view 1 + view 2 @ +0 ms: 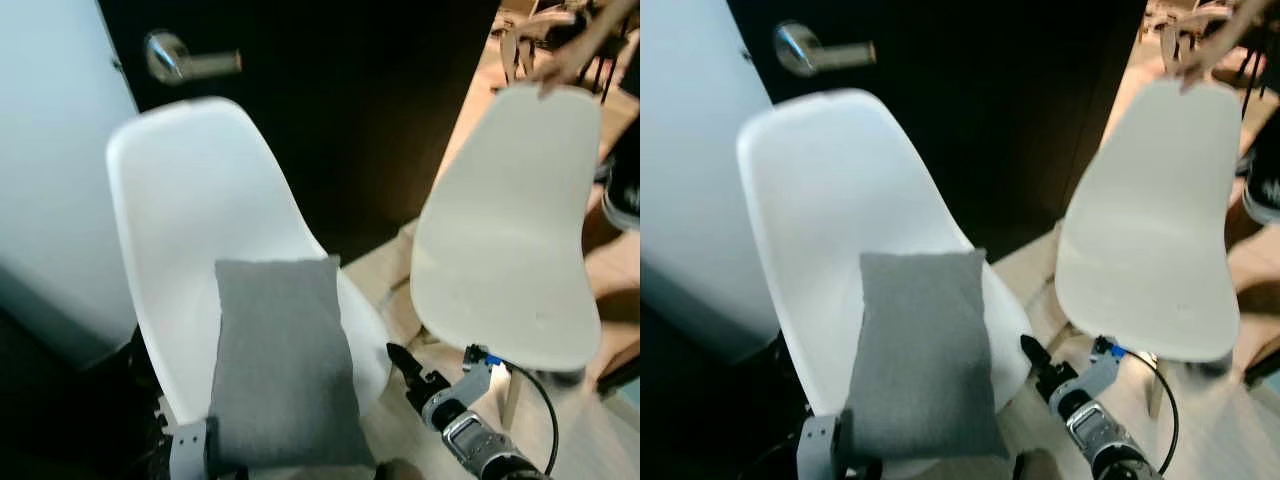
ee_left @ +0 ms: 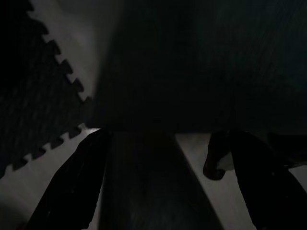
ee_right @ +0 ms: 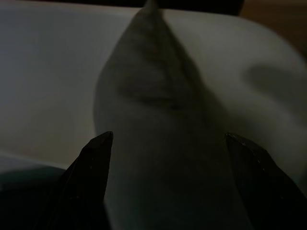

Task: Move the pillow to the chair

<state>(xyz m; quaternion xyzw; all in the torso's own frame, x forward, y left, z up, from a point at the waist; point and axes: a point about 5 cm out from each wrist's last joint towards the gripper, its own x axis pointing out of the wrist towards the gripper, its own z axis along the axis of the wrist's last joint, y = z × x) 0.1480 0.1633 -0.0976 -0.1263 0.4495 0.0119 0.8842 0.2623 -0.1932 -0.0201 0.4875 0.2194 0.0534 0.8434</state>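
We see a dark door (image 1: 330,110) with a metal lever handle (image 1: 185,60) behind two white shell chairs. The nearer white chair (image 1: 200,230) stands toward our left; the second white chair (image 1: 515,230) stands to our right on the pale wood floor (image 1: 580,430), and a person's hand (image 1: 560,70) rests on the top edge of its backrest.

The grey pillow (image 1: 283,360) lies on the seat of the nearer white chair, its upper edge leaning against the backrest and its lower edge reaching the seat's front edge.

Our left gripper (image 2: 158,182) sits low at the front left corner of that seat, its fingers spread wide in the dark wrist view, with a dark form between them that we cannot tell to be gripped; a puzzle-edged floor mat (image 2: 33,91) lies beyond.

Our right gripper (image 3: 168,177) is beside the seat's front right edge. Its fingers stand wide apart, the pillow's side directly before them, not clamped.
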